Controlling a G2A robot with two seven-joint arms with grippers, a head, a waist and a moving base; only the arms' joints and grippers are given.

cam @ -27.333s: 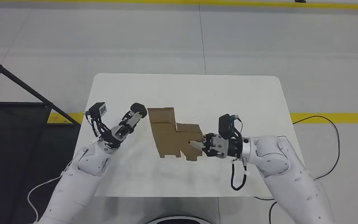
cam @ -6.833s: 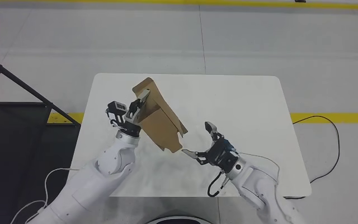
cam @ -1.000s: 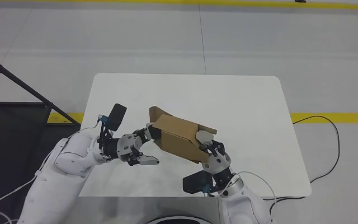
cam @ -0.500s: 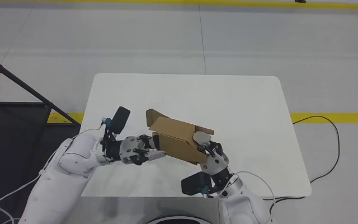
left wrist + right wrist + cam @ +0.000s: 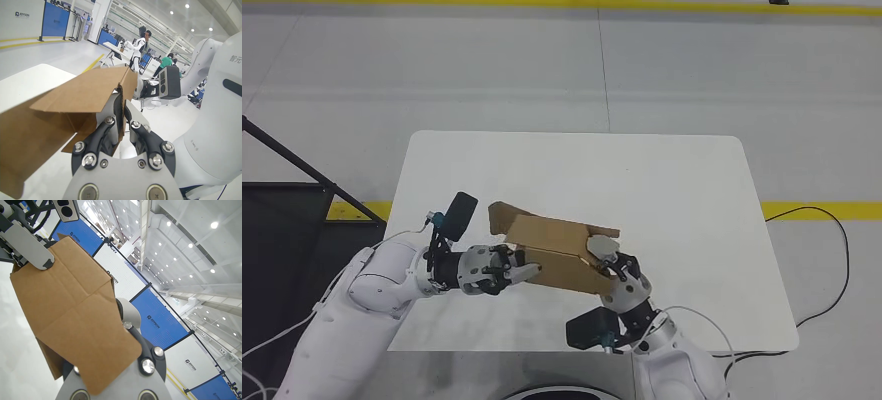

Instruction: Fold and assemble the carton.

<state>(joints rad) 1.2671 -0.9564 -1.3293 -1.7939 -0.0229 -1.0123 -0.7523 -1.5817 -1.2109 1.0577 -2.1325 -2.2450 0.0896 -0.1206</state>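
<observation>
Holding: both grippers carry the carton (image 5: 557, 255), one at each end, lifted off the table (image 5: 672, 170).
Left gripper: the left gripper (image 5: 514, 270) is closed down on a thin cardboard wall at the carton's left end. In the left wrist view its two black pads (image 5: 117, 106) pinch that wall, with nothing but the board between them.
Right gripper: the right gripper (image 5: 604, 262) clamps the carton's right end. In the right wrist view one grey finger (image 5: 130, 315) lies against the edge of the cardboard panel. The other finger is hidden behind the panel, which reaches down over the palm.
Carton shape: brown corrugated board, partly opened into a shallow sleeve. The left wrist view shows an upper panel and a lower panel meeting at a folded corner, with a hollow between them.
Carton place: above the near middle of the table, closer to the robot's edge than to the far edge. Its long side runs from left to right.
Flaps: a loose flap (image 5: 504, 213) juts out at the left end on the far side. A second one overhangs the right gripper.
Table: white, with rounded corners.
Surroundings: a pale grey floor (image 5: 692, 70) with a yellow line (image 5: 817, 210) running past the table's right side.
</observation>
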